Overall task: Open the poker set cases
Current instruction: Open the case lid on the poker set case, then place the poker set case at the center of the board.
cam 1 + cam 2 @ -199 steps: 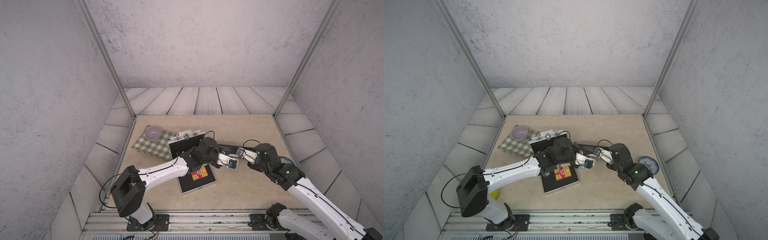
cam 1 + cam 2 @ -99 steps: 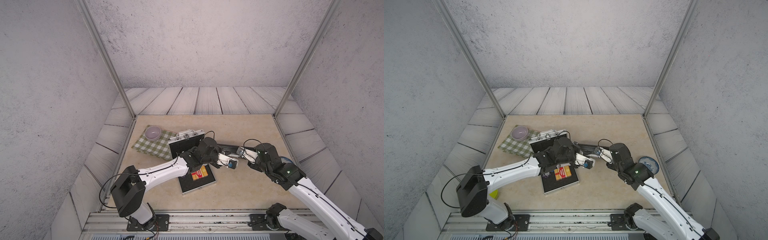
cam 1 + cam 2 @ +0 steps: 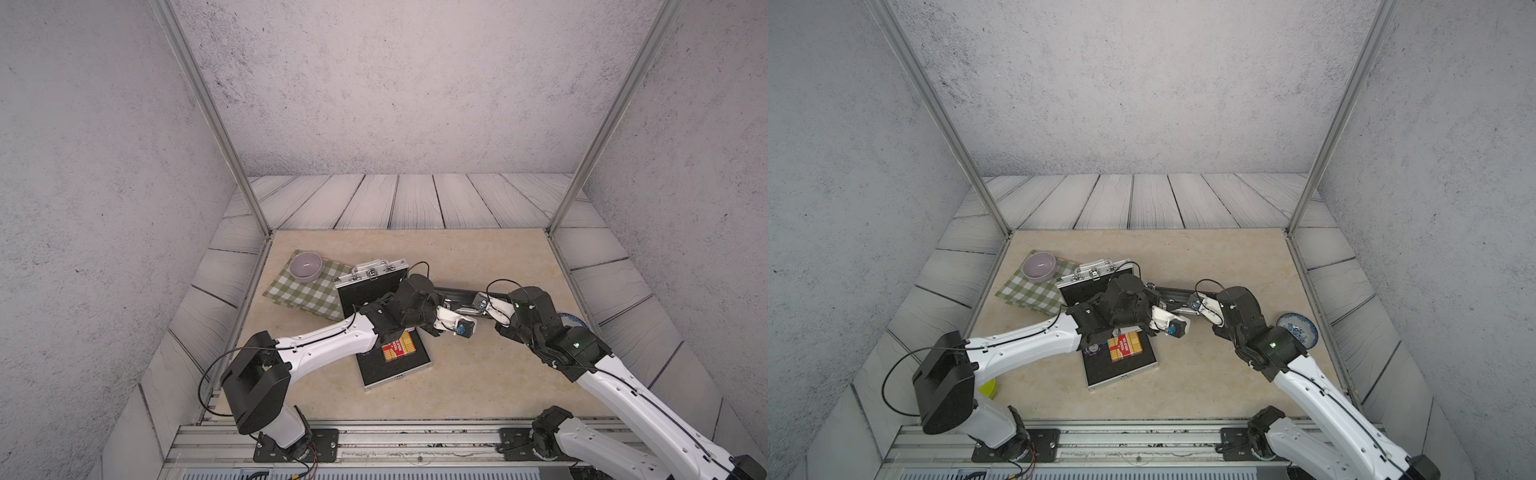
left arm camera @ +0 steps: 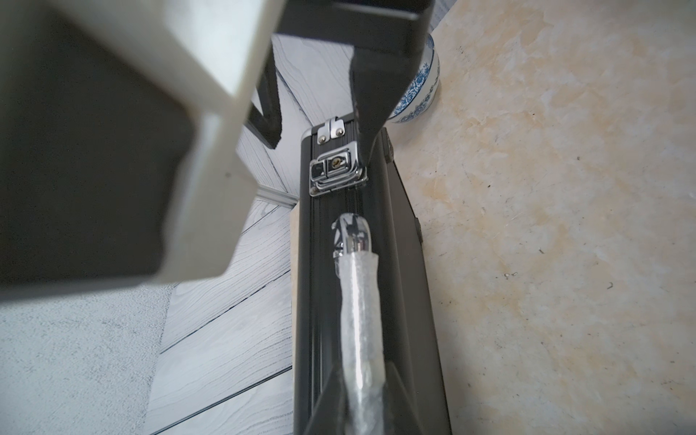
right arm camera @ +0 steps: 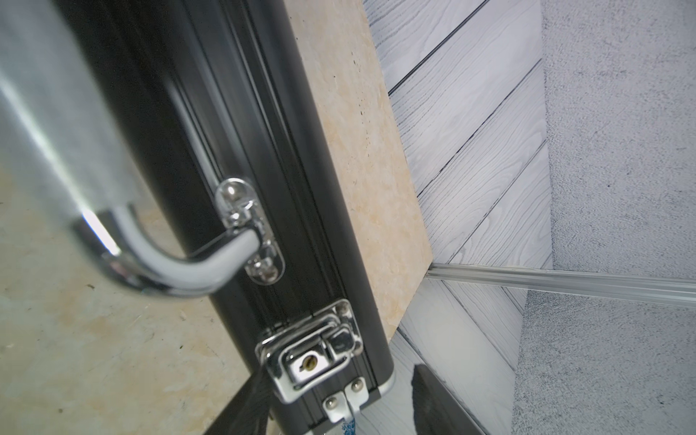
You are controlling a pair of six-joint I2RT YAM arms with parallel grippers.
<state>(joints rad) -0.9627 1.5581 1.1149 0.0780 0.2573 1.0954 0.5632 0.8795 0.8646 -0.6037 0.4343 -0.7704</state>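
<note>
The silver case lies open left of the table's centre, lid raised and base flat. I judge that no further action is required there.

My left gripper is clamped tight on the wrapped handle of the black case. This case sits just right of the table's centre, between my two grippers. It appears to stand on its hinge side, handle side up. Its long axis runs roughly parallel to the table's back edge, from my left gripper toward my right.

My right gripper holds nothing. Its jaws stand about half apart and straddle the latch at the case's right end. In the left wrist view one finger touches the latch plate. The latch lies flat, so I judge it fastened.

My right arm is nearer this latch. The flap must swing away across the long axis while my left gripper steadies the case. The left-end latch is hidden.
</note>
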